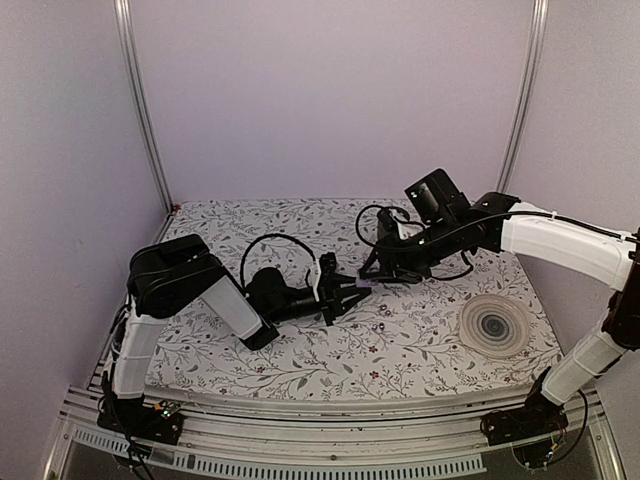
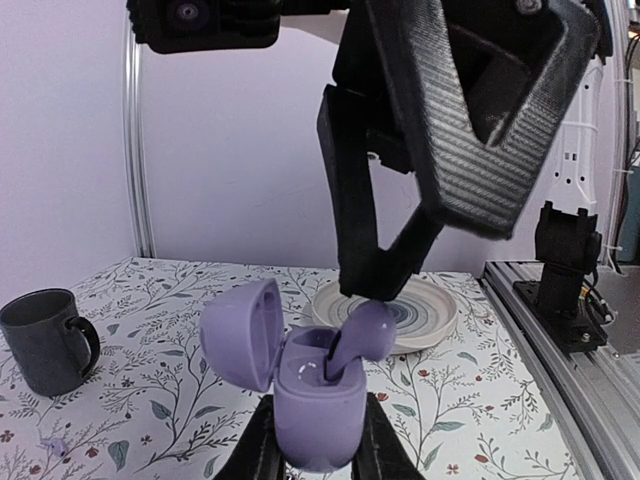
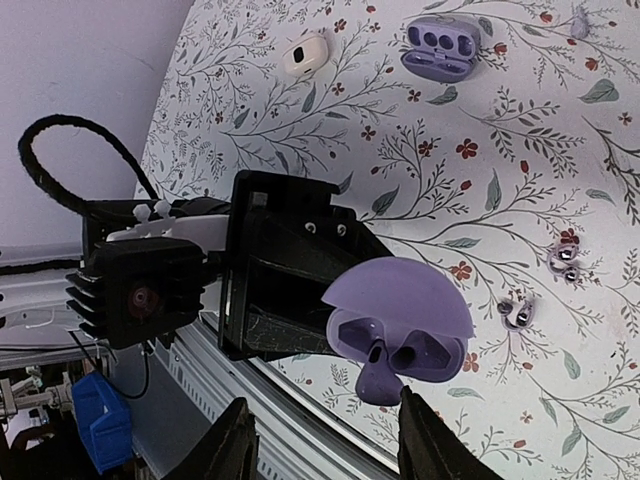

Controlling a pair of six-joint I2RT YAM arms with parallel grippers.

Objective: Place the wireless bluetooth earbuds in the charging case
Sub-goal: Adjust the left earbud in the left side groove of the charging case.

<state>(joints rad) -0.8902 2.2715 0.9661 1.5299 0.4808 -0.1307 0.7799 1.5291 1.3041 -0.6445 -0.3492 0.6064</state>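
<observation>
- Lilac and glossy, the charging case (image 2: 315, 400) stands upright in your left tool (image 2: 318, 445), which is clamped tight on its sides over the desk (image 1: 300, 360), with the lid swung open.
- A matching earbud (image 2: 362, 335) leans stem-down in one socket and does not look fully seated.
- Your right tool (image 3: 325, 425) hangs directly above, its jaws parted either side of the earbud and apparently clear of it.
</observation>
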